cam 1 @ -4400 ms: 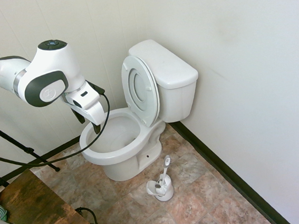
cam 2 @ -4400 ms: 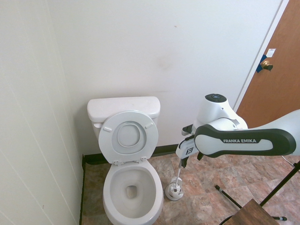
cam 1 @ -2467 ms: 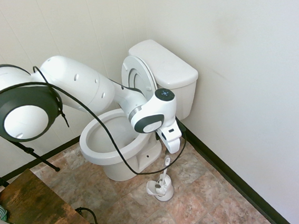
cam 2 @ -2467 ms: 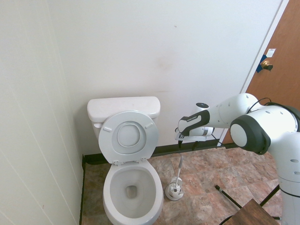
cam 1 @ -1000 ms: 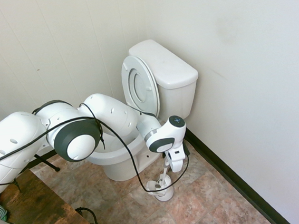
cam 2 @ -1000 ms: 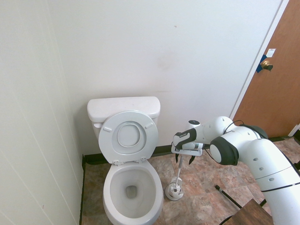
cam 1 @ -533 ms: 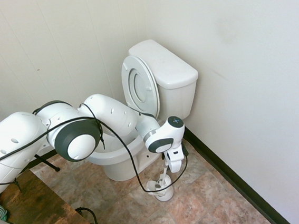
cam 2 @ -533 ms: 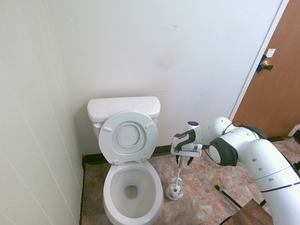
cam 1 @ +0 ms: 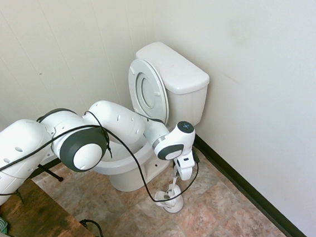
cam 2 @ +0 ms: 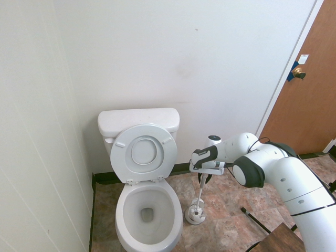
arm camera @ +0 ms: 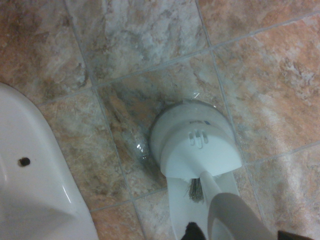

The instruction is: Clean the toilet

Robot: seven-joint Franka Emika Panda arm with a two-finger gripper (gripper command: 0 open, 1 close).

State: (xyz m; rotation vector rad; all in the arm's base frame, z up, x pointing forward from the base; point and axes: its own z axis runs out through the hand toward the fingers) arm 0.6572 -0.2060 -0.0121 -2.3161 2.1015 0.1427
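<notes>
The white toilet [cam 1: 179, 77] stands against the wall with seat and lid raised and the bowl [cam 2: 147, 210] open. Beside it on the tile floor, a white brush holder [cam 1: 170, 198] [cam 2: 195, 214] [arm camera: 195, 145] keeps a toilet brush, whose pale handle [cam 2: 200, 193] [arm camera: 227, 215] leans upward. My gripper [cam 1: 181, 175] [cam 2: 205, 178] points down over the holder. Its fingers are drawn in on the top of the handle. The bristles sit inside the holder, mostly hidden.
The toilet base [arm camera: 30, 200] lies close beside the holder. A wooden table corner [cam 1: 39, 225] [cam 2: 278, 239] is near the arm's base. A brown door [cam 2: 310, 89] stands at the far side. A dark baseboard [cam 1: 243, 186] runs along the wall.
The arm swung from beside the bowl down to the brush beside the toilet. Within the last half second the spread fingers closed in on the handle.
</notes>
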